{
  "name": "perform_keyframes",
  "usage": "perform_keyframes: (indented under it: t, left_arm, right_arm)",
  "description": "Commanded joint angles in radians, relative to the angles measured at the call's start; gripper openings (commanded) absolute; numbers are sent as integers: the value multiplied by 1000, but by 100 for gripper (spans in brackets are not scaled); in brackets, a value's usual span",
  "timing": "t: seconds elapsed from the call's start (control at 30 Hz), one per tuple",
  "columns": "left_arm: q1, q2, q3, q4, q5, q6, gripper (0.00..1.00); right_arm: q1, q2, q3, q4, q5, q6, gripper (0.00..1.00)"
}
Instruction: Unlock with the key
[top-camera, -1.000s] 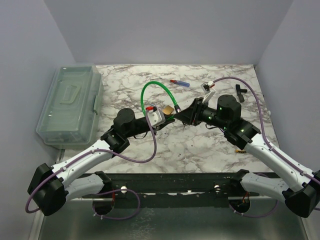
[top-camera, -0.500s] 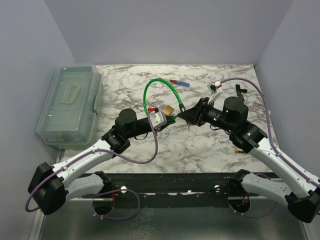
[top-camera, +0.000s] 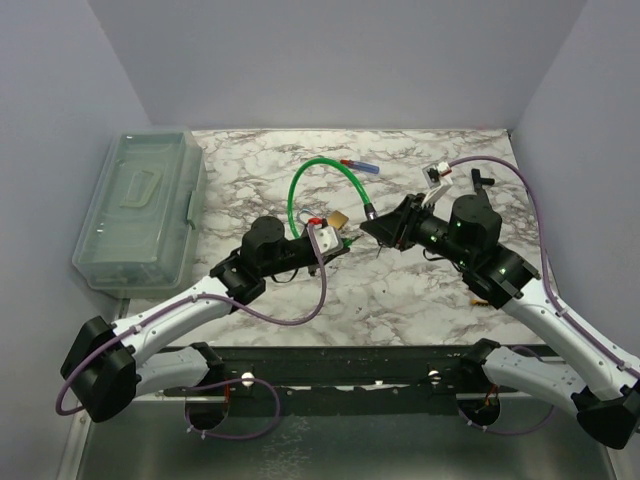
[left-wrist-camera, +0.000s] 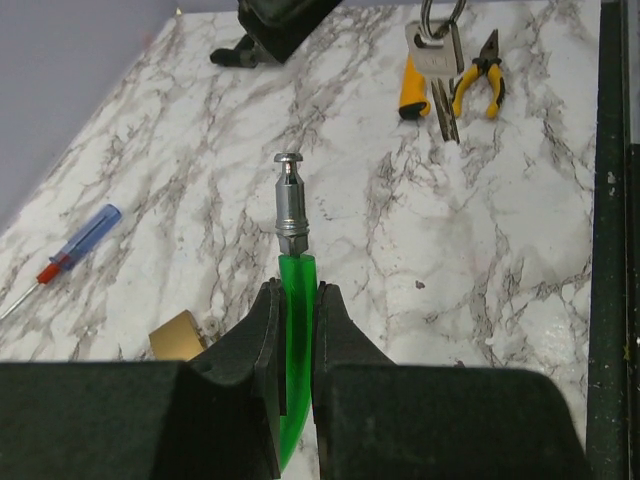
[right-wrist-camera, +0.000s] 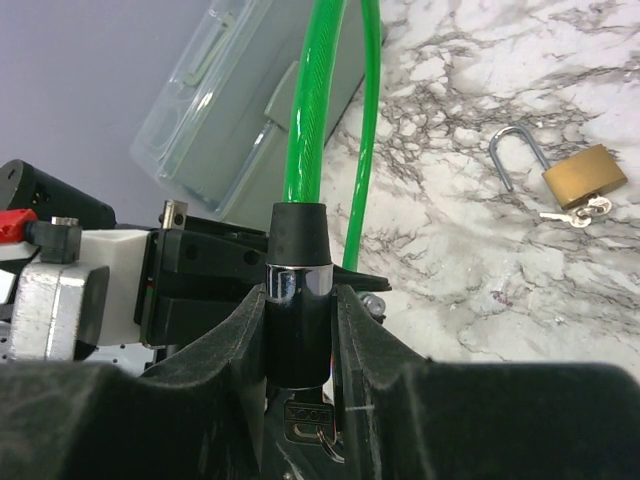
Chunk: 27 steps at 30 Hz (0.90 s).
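Observation:
A green cable (top-camera: 322, 164) loops over the marble table (top-camera: 400, 290). My left gripper (top-camera: 345, 240) (left-wrist-camera: 295, 290) is shut on the green cable (left-wrist-camera: 297, 268) just behind its bare metal tip (left-wrist-camera: 290, 200), which points into free air. My right gripper (top-camera: 373, 228) (right-wrist-camera: 298, 290) is shut on the cable's black lock barrel (right-wrist-camera: 297, 300). The key (right-wrist-camera: 305, 425) sticks out of the barrel's underside, low between the right fingers. A brass padlock (right-wrist-camera: 583, 175) (top-camera: 338, 218) lies on the table with its shackle swung open and another small silver key against it.
A clear plastic box (top-camera: 140, 210) stands at the left edge. A red-and-blue screwdriver (top-camera: 362, 166) lies at the back. Yellow-handled pliers (left-wrist-camera: 478, 85), an orange-handled tool (left-wrist-camera: 412, 85) and keys on a ring (left-wrist-camera: 437, 60) show ahead of the left gripper. A black piece (top-camera: 483, 185) sits far right.
Both grippers have shifted a little to the right, carrying the cable loop with them. Both grips hold as before.

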Motion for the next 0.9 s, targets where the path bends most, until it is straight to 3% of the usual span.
perform_keyframes:
  t: [0.0, 0.47, 0.73, 0.87]
  left_arm:
    - [-11, 50, 70, -106, -43, 24, 0]
    - [-134, 204, 120, -246, -1, 46, 0]
    - [-237, 337, 151, -348, -3, 55, 0]
    - [-280, 426, 189, -425, 4, 55, 0]
  right_arm:
    - [3, -27, -4, -5, 76, -22, 0]
    - [-31, 50, -27, -172, 488, 1, 0]
    - [-240, 65, -112, -153, 404, 3, 0]
    - [-275, 71, -148, -147, 408, 2, 0]
